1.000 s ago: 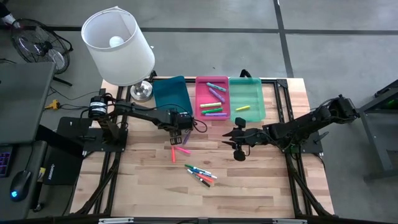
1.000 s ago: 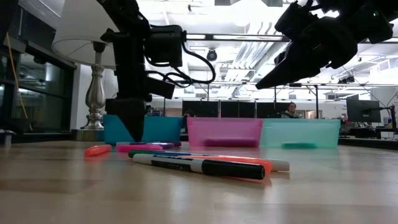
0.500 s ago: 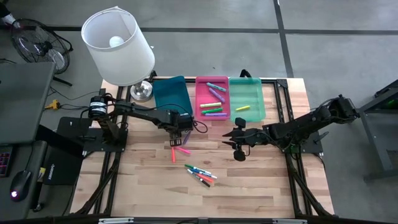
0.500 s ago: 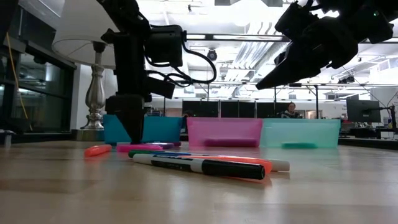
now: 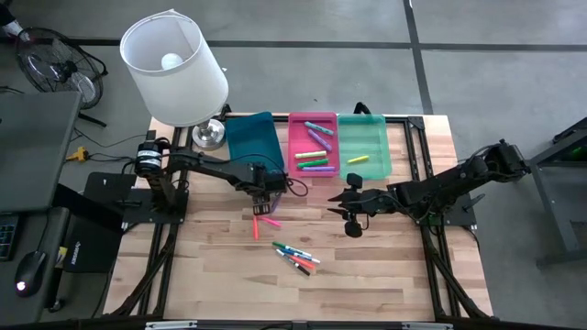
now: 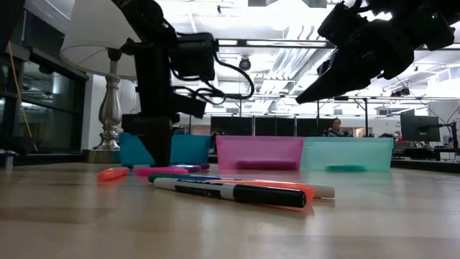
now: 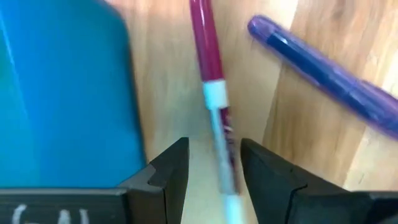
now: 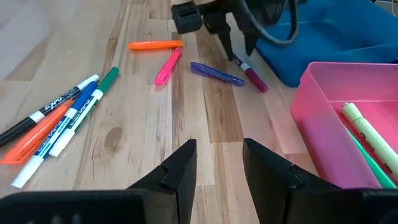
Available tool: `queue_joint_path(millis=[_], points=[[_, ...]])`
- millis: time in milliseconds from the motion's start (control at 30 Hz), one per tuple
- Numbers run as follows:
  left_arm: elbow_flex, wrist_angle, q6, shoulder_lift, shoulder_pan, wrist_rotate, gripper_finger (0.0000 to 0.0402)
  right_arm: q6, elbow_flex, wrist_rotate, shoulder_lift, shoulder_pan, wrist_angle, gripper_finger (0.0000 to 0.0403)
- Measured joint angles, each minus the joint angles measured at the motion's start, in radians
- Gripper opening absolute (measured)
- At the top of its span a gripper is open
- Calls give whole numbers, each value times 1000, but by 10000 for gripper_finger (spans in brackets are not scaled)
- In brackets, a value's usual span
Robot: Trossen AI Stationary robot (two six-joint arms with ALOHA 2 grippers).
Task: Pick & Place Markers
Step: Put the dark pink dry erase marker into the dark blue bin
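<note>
The magenta marker [image 7: 210, 74] has a white band and lies flat on the tabletop [image 5: 385, 266] beside the blue tray [image 7: 62, 93]. It runs between my left pincer [image 7: 213, 171] fingers, which stand narrowly apart, straddling it, toward twelve o'clock. My right pincer [image 8: 219, 163] hangs parted, empty.

Setting: robotics lab or open-plan research workspace.

Evidence, high view: light wooden butcher-block table [image 5: 367, 266] on a black metal frame, standing on grey concrete floor [image 5: 303, 55] crossed by dark seams; white-shaded table lamp [image 5: 174, 69] with silver base, upper left; black floor fan [image 5: 55, 64], far upper left; computer mouse [image 5: 32, 270] with a lit pink spot, lower left.

Evidence, low view: background holds rows of dark monitors [image 6: 251, 126], a seated person [image 6: 335, 128] right of centre, and exposed ceiling ducting [image 6: 287, 61] with strip lighting.
</note>
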Motion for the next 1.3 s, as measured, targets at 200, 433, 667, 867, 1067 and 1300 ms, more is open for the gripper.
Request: queue_joint_path(millis=[200,433,667,867,1067,1300], points=[[2,4,3,34,0,6,143,0,0,-18,0,0,-5,119],[1,-3,-22,36,4,102,143,0,0,-22,0,0,-8,119],[0,-6,-87,37,5,153,142,0,0,-23,0,0,-8,119],[-2,-3,-107,38,3,150,140,0,0,-23,0,0,-8,119],[-2,1,-103,39,2,180,97,0,0,-23,0,0,-8,119],[-2,1,-110,39,1,211,34,0,0,-23,0,0,-11,119]])
